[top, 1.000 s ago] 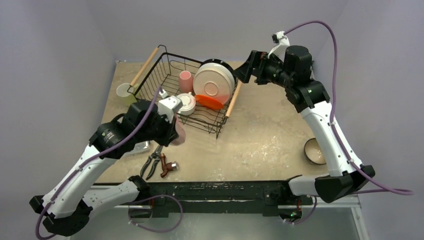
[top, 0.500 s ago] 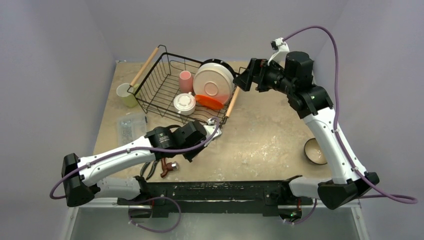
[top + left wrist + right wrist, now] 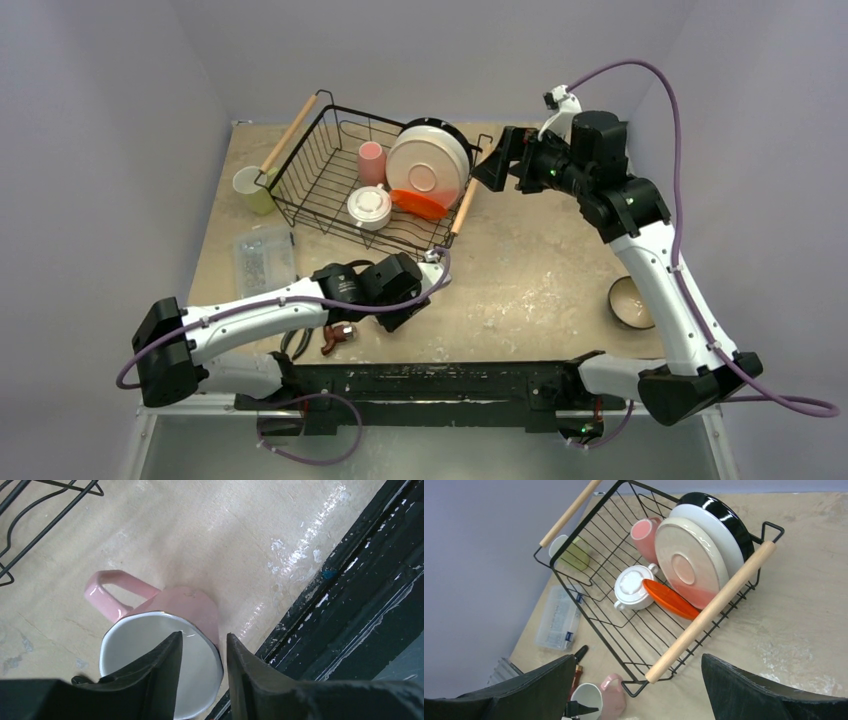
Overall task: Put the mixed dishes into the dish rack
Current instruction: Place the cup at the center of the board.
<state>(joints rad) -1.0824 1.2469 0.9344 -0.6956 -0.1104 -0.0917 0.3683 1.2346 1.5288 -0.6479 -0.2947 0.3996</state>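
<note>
A pink mug (image 3: 185,607) with a white inside sits on the table by the near corner of the dish rack (image 3: 288,133). My left gripper (image 3: 204,635) is open and straddles its rim, one finger inside and one outside, neither pressing the wall. The rack holds a pink cup (image 3: 371,162), a white mug (image 3: 370,207), a cream plate (image 3: 428,160) and a red plate (image 3: 418,203). A yellow-green mug (image 3: 250,187) stands outside the rack's left side. A small bowl (image 3: 630,302) sits at the far right. My right gripper (image 3: 638,656) hangs open and empty above the rack's right end.
A clear plastic box (image 3: 262,256) lies behind my left forearm. Pliers (image 3: 298,342) and a red-handled tool (image 3: 338,335) lie by the table's front edge. The black front rail (image 3: 350,605) runs just beside the pink mug.
My left arm came down beside the rack's near corner with the pink mug, and its jaws have since parted. My right arm barely shifted.
</note>
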